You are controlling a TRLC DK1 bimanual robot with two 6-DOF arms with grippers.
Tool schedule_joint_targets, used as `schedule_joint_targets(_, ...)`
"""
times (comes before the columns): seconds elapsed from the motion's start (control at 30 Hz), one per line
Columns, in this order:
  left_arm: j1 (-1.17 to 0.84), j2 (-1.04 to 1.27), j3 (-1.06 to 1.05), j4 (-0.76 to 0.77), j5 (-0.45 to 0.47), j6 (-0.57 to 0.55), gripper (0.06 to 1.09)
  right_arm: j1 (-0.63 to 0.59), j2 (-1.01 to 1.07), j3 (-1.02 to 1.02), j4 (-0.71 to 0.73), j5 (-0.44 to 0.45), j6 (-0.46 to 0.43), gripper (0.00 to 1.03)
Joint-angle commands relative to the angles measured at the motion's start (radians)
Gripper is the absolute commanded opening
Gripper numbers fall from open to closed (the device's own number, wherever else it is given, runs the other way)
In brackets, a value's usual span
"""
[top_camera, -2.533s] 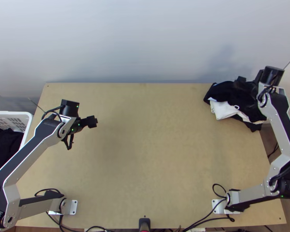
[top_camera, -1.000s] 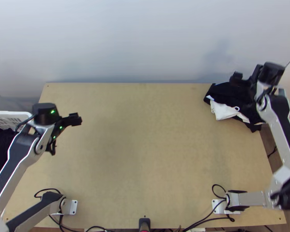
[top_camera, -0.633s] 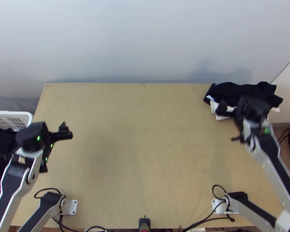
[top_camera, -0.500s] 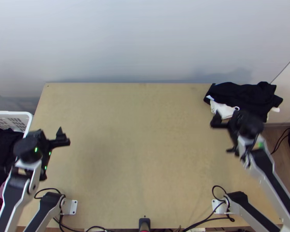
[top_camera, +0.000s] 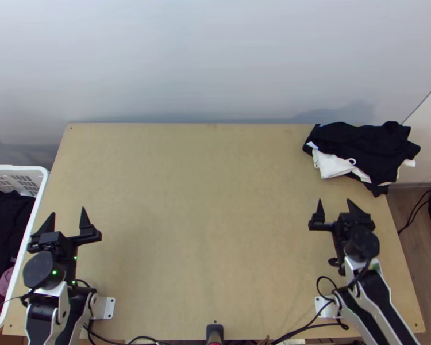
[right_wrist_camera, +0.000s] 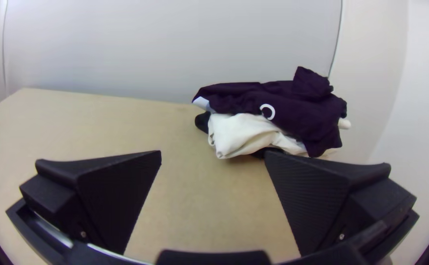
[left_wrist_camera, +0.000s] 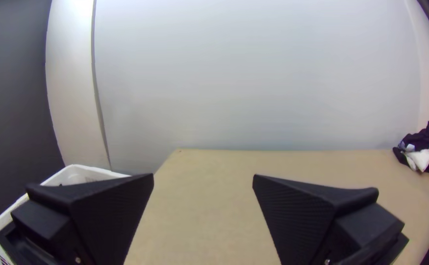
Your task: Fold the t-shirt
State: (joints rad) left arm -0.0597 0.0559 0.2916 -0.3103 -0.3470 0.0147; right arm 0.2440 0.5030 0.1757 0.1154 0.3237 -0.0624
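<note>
Though near edges, left end effector (top_camera: 68,211) and right end effector (top_camera: 334,201) agape, table (top_camera: 204,218) between.

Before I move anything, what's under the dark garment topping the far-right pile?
Under the dark garment, white cloth sticks out, bunched, with black fabric showing lower down. The rest of both is covered, so I can't tell what garments they are.

Dark purple-black bunched cloth (right_wrist_camera: 292,105) with a white ring mark lies on crumpled white cloth (right_wrist_camera: 241,135) at the light wooden table's (right_wrist_camera: 101,122) far corner; the right gripper's (right_wrist_camera: 213,157) two wide flat black fingers (right_wrist_camera: 116,196) stand apart.
</note>
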Motion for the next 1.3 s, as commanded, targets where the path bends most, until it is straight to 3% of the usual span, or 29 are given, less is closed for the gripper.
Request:
schedule_joint_targets(0.0,-0.028,-0.057,-0.123,0.112,0.026,-0.056,1.04,-0.011,-0.287,-0.140,-0.006,0.008,-0.030,0.98)
schedule_joint_targets(0.1,-0.052,-0.056,-0.147,0.148,0.028,-0.082,1.04,0.038,-0.511,-0.166,-0.049,0.006,-0.060,0.98)
schedule_joint_targets(0.23,-0.057,-0.057,-0.220,0.162,0.028,-0.082,1.04,0.034,-0.508,-0.173,-0.057,0.021,-0.136,0.98)
schedule_joint_targets(0.43,-0.088,-0.056,-0.236,0.155,0.028,-0.094,1.04,-0.057,-0.503,-0.173,-0.065,0.020,-0.126,0.98)
schedule_joint_targets(1.27,-0.088,-0.056,-0.236,0.154,0.028,-0.094,1.04,-0.051,-0.505,-0.173,-0.063,0.020,-0.126,0.98)
